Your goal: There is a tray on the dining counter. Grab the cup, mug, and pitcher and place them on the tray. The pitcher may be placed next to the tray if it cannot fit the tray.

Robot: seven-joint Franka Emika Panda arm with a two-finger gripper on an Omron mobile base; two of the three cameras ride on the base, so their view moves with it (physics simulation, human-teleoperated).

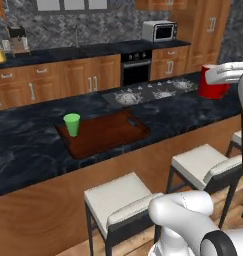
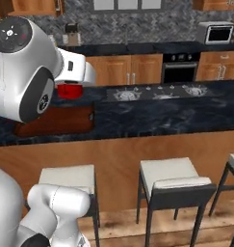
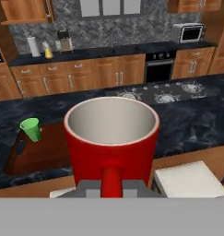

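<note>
In front of the dining counter [image 1: 23, 150] we carry the mug [image 3: 111, 138] in the air, the gripper [image 3: 111, 186] clenched on its handle, which points toward the hand while the open mouth faces up. We judge the main risk to be the long swing across the black top to the tray [image 1: 110, 137]: a grip on a handle alone could let the mug rotate or slip if we move sharply. The counter's near edge drops to the stools [image 1: 118, 197], so an early release would send the mug off the top. The tray lies flat on the counter, its right and middle parts bare, leaving fair room for a landing. The cup [image 1: 72, 124] stands upright on the tray's left end, and coming in low from that side could knock it over. The pitcher [image 3: 48, 52] sits well apart on the back counter beside a paper-towel roll [image 3: 34, 46].
</note>
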